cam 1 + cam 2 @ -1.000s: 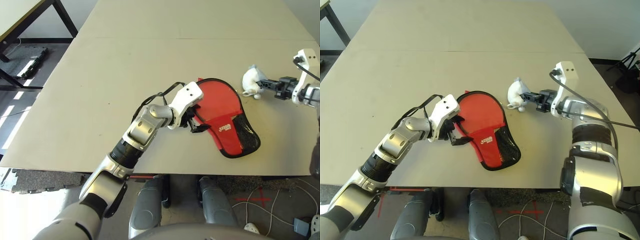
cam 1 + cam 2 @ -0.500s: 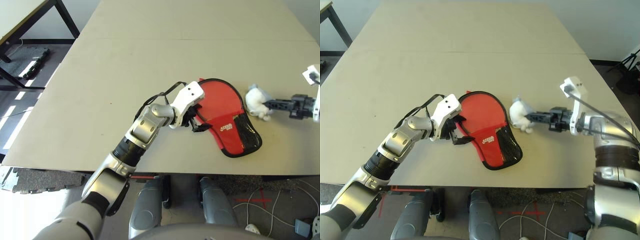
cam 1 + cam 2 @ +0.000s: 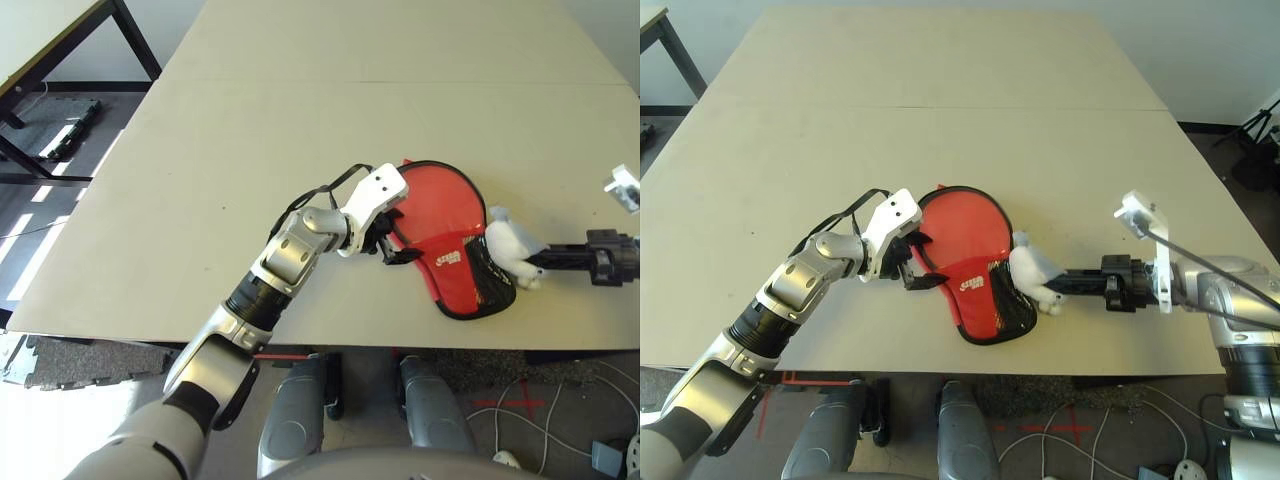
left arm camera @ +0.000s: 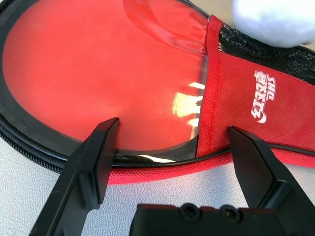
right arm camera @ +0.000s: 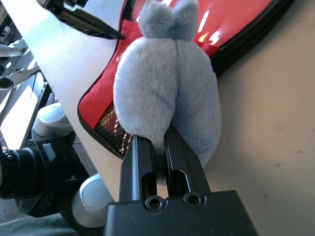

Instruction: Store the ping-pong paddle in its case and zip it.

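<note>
On the table (image 3: 940, 130), near its front edge: case (image 3: 975, 315) with ping-pong paddle (image 4: 98, 78) inside, unmoved | right gripper (image 3: 1055, 287), clamped on white plush toy (image 3: 1028, 270), has moved toward the front edge; toy now overlaps case's mesh end | left gripper (image 3: 908, 262) fingers apart at case's edge | paddle handle hidden.
</note>
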You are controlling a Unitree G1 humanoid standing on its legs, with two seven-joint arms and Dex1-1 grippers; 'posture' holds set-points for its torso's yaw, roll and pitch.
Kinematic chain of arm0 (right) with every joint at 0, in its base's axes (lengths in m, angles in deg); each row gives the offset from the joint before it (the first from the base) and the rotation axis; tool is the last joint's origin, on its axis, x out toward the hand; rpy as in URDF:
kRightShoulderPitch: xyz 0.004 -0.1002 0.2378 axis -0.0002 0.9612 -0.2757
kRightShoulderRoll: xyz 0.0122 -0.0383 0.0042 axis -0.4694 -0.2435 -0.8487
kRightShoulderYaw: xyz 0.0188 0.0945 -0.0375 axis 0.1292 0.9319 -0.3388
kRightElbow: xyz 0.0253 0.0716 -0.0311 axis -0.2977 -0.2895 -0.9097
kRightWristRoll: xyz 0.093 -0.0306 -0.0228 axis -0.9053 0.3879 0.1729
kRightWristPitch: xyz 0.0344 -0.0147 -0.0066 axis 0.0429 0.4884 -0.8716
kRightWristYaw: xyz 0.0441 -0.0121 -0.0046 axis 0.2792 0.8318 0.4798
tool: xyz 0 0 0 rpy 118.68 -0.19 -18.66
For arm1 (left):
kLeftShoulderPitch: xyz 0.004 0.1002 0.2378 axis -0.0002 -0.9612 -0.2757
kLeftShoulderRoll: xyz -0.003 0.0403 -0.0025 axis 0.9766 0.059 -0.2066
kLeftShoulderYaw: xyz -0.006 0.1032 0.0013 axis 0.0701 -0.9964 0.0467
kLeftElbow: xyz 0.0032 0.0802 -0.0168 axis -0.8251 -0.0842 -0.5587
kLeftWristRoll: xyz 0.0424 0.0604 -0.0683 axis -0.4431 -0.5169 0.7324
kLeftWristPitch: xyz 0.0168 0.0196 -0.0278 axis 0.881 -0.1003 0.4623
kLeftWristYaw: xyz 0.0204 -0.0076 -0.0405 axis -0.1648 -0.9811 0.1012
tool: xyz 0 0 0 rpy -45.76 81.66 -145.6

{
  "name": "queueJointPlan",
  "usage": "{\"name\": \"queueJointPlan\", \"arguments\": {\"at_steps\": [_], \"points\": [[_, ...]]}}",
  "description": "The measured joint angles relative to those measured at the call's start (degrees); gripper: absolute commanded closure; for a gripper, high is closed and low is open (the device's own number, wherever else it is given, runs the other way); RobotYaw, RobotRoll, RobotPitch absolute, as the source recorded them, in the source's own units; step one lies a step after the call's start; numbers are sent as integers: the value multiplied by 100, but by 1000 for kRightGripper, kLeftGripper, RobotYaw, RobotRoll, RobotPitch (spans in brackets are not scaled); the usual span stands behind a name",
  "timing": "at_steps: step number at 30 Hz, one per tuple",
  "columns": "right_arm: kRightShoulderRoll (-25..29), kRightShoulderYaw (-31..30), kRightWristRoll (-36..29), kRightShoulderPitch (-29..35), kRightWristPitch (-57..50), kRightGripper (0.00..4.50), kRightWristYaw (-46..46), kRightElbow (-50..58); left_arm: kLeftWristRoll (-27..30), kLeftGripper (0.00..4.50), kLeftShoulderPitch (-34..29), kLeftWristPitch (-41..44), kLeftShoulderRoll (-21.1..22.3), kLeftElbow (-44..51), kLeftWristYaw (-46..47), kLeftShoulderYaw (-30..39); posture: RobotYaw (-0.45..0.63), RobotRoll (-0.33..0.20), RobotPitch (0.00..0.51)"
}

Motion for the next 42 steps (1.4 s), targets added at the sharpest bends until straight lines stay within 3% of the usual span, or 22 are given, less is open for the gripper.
{"name": "queueJointPlan", "arguments": {"at_steps": [4,9,18,22,26,32,37,42], "points": [[8,-31,24,41,66,4499,50,36,0,0,1,-41,-9,-30,-2,0,-126,0,191],[16,-64,132,-176,125,2823,250,-334,-3,0,19,-92,-18,-105,-2,3,-130,0,189],[436,-33,54,-579,358,13,-370,-1319,18,0,57,-252,201,-97,-128,62,-128,0,186],[484,60,86,-1073,631,13,-392,-2062,198,0,90,-158,371,65,-280,307,-123,0,187],[188,354,57,-1763,882,13,-135,-2930,658,0,183,193,456,371,-325,898,-119,0,188],[-616,1008,124,-2694,2013,13,1514,-4188,1322,0,423,384,456,625,237,2285,-99,0,191],[-1025,1366,307,-2962,3381,13,2794,-4823,1373,0,449,-209,476,159,1168,3205,-76,0,197],[-1306,1554,461,-3137,4540,13,3722,-5315,1344,0,308,-1473,631,-694,2451,4370,-56,0,204]]}}
